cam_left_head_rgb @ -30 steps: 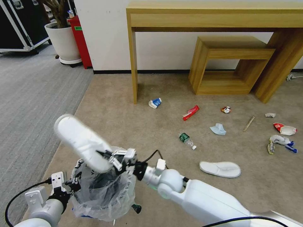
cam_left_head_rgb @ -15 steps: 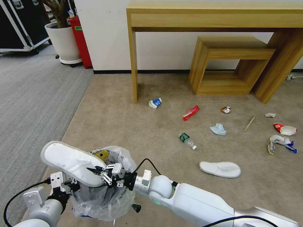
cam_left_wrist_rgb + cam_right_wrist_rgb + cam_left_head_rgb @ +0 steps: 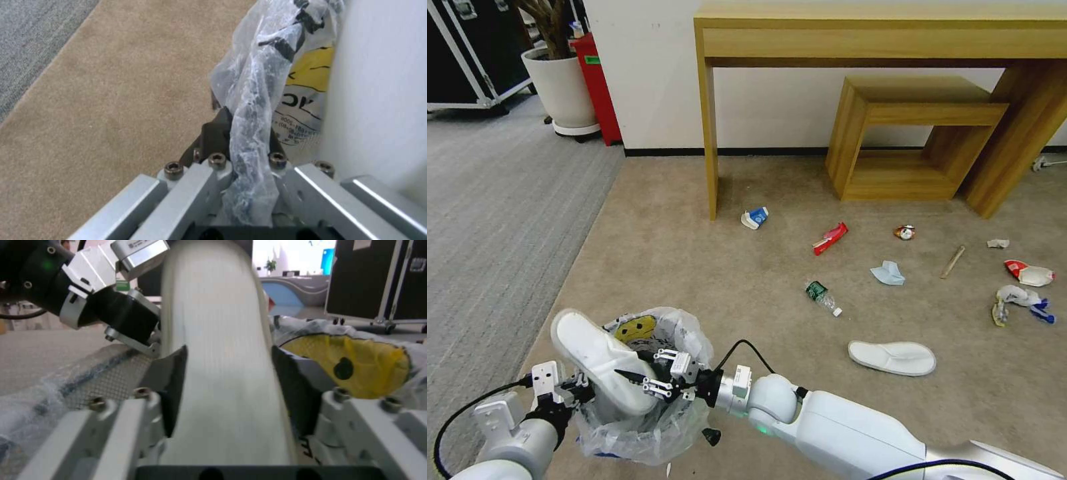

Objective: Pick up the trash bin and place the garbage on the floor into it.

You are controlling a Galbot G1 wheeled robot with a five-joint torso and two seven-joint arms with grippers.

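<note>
Now white slipper (image 3: 602, 360) tipped lower than half-second ago, toe sinking into trash bin (image 3: 647, 427) at 7 o'clock. Right pincer (image 3: 642, 381) opening around slipper; left pincer (image 3: 242, 133) pinching bin's bag rim. Release under way; second slipper (image 3: 892, 357) waits on carpet at 4 o'clock.

Landmark: trash bin (image 3: 640, 413), on the floor (image 3: 694, 267) at near left. One slipper (image 3: 602, 360) sits tilted in its mouth. Left gripper (image 3: 577, 390) at bin's left rim; right gripper (image 3: 639, 381) over the opening. Second slipper (image 3: 892, 357) lies right of bin; bottle (image 3: 822, 296) right and beyond; carton (image 3: 755, 217) farther beyond, by the table leg (image 3: 710, 140).
</note>
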